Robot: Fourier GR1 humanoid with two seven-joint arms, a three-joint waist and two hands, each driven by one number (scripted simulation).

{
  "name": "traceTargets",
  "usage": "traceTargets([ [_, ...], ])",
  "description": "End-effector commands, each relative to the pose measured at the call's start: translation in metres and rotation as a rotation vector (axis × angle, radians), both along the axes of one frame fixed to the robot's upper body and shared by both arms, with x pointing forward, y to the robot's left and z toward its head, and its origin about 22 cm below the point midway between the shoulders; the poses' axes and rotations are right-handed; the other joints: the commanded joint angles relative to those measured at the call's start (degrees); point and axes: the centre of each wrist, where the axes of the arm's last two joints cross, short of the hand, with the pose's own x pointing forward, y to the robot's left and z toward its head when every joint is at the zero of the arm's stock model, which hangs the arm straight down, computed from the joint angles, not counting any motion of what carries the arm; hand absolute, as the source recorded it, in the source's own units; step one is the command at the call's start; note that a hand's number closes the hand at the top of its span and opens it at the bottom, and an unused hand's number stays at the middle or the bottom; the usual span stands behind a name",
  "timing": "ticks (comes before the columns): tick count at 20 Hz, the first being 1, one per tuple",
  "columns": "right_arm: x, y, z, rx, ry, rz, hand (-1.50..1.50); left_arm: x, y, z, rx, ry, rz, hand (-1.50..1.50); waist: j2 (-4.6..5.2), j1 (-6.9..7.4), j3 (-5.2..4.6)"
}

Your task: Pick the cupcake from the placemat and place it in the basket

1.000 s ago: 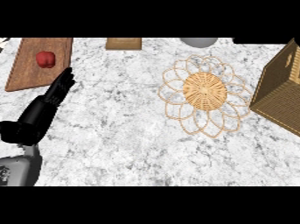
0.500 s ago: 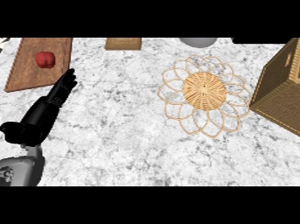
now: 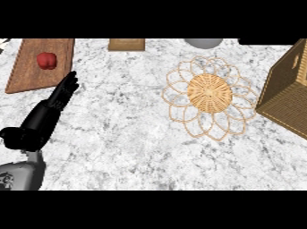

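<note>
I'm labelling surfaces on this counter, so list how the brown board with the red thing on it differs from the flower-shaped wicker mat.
The brown board is a solid, dark, straight-edged slab; the wicker mat is pale tan, round, with open looped petals around a woven centre. The board carries a small red item; the mat carries nothing. The board lies at the far left, its near edge by the left robot hand; the mat lies mid-counter. Both lie flat on the marble counter.

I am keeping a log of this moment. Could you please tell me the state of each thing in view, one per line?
cupcake: resting on the placemat, not held.
placemat: flat on the counter, carrying only the cupcake.
basket: on the counter, nothing in it.
left hand: open, fingers straight, pointing toward the placemat, apart from the cupcake.
box: at the right edge, untouched.
</note>
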Motion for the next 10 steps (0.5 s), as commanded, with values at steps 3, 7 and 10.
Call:
traceTargets([
  [3, 0.005, -0.013, -0.013, 0.014, -0.133, -0.098, 1.5, 0.006, -0.007, -0.001, -0.009, 0.004, -0.004, 0.0, 0.01, -0.07, -0.01],
  [7, 0.017, -0.027, -0.017, 0.033, -0.124, -0.074, -1.5, -0.002, 0.004, 0.009, -0.003, 0.005, 0.009, 0.0, -0.05, 0.13, -0.02],
  [10, 0.016, -0.038, -0.019, -0.006, -0.132, -0.049, -1.5, 0.002, 0.009, 0.007, -0.012, 0.024, -0.007, 0.0, -0.04, 0.02, -0.02],
])
